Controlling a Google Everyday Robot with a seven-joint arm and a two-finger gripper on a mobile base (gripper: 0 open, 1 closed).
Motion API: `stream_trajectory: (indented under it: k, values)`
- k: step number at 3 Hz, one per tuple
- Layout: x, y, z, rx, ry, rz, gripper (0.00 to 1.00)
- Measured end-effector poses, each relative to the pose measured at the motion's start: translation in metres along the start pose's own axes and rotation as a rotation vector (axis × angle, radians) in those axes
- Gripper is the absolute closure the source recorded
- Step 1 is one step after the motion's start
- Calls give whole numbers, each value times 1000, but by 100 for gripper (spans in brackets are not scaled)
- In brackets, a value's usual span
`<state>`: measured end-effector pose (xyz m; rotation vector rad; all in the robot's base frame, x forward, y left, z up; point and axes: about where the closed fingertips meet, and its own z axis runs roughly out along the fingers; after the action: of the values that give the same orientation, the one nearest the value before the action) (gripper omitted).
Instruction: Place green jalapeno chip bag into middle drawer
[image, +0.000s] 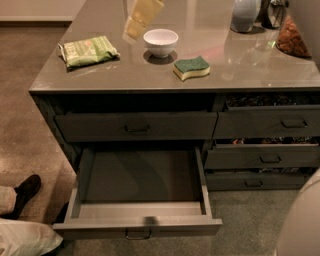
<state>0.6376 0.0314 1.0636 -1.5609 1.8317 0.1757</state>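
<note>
The green jalapeno chip bag (89, 51) lies flat on the grey countertop (150, 75) near its left end. My gripper (134, 30), cream coloured, hangs down from the top edge over the counter, just left of the white bowl (160, 41) and to the right of the bag, apart from it. The middle drawer (140, 182) is pulled wide open below the counter, and its plain grey inside holds nothing.
A green-and-yellow sponge (191, 67) lies right of the bowl. A pale jar (245, 14) and a brown heap (292, 40) stand at the back right. The top drawer (136, 126) sits above the open one; narrower drawers (265, 159) are to the right. A person's shoe (27, 187) is at the lower left.
</note>
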Motion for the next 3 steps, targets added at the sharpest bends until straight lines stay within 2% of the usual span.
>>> stream_trajectory:
  k: [1,2,3]
  values:
    - [0,0,0,0,0,0,0]
    - [10,-3,20,7,9,57,0]
    - [23,-13,61,35,-2,124,0]
